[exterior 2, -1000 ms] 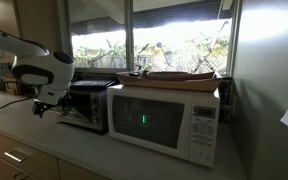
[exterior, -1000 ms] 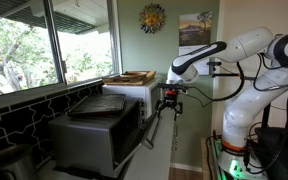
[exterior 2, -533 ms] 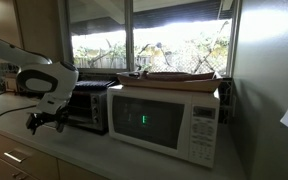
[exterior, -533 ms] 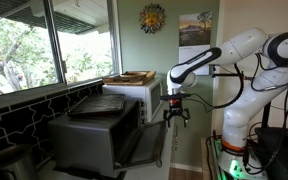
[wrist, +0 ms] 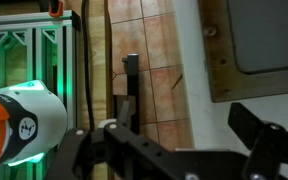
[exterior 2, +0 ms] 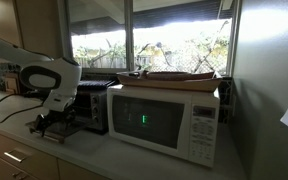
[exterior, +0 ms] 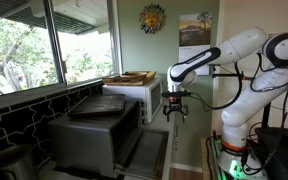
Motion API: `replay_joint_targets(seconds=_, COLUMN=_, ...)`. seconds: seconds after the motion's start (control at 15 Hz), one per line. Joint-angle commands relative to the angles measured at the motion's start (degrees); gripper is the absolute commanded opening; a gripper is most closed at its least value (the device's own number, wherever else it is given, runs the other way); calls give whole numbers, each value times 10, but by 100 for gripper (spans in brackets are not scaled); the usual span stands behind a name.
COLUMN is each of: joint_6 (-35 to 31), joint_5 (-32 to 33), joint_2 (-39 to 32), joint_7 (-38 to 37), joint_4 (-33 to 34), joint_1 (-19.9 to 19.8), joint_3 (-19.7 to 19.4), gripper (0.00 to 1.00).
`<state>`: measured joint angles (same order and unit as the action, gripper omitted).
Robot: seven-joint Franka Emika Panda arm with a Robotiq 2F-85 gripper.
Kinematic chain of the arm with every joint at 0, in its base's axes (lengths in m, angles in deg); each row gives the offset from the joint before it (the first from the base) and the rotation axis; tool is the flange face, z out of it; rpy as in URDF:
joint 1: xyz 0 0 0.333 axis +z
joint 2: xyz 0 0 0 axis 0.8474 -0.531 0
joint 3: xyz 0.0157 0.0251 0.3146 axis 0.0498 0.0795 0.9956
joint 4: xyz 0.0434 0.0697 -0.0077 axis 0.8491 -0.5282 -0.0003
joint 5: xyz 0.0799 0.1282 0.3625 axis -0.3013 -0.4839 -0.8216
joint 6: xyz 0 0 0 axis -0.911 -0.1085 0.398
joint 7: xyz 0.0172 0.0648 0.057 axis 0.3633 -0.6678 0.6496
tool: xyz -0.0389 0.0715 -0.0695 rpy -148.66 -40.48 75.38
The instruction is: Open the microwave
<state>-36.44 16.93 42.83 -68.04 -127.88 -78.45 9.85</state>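
The pale countertop (exterior 2: 114, 160) carries 2 appliances side by side. My white multi-jointed robot arm (exterior: 239, 50) reaches in from the front, I think because the door I am after drops forward rather than swinging sideways.

The large boxy dark grey metallic microwave (exterior: 89, 135) sits on that counter below the window. Just beside it is the smaller white boxy appliance (exterior: 139, 92), which I leave alone. The microwave's dark front door (exterior: 149, 152) is folded down on its lower hinge and lies roughly level, so I judge the opening essentially done.

The black 2-finger gripper (exterior: 175, 110) hangs above and beyond the door's free edge, and it looks apart from the door. I read that gap as clearance, so the door can rest without being pinned. In the wrist view the fingers (wrist: 269, 150) are spread wide with nothing between them, and tiled floor shows underneath.

The microwave's shell is dull dark grey metal with squared corners. With the door down, the cavity faces forward and is too shadowed for me to see inside. A flat dark tray (exterior: 96, 105) lies on its roof. In an exterior view the arm covers much of the microwave's front (exterior 2: 92, 105), so I cannot read the door angle from there.
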Motion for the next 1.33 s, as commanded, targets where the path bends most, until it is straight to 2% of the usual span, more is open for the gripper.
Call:
replay_joint_targets(seconds=0.0, joint_6=42, joint_5=59, joint_2=92, joint_7=33, joint_4=7, joint_1=45, joint_3=-42, gripper=100)
replay_joint_targets(seconds=0.33, joint_6=136, joint_5=79, joint_2=143, joint_7=94, joint_4=72, joint_1=98, joint_3=-47, gripper=100)
replay_joint_targets(seconds=0.67, joint_6=197, joint_5=70, joint_2=135, joint_7=148, joint_4=151, joint_1=150, joint_3=-12, gripper=100)
replay_joint_targets(seconds=1.27, joint_6=212, joint_5=81, joint_2=80, joint_7=283, joint_4=257, joint_1=215, joint_3=51, gripper=100)
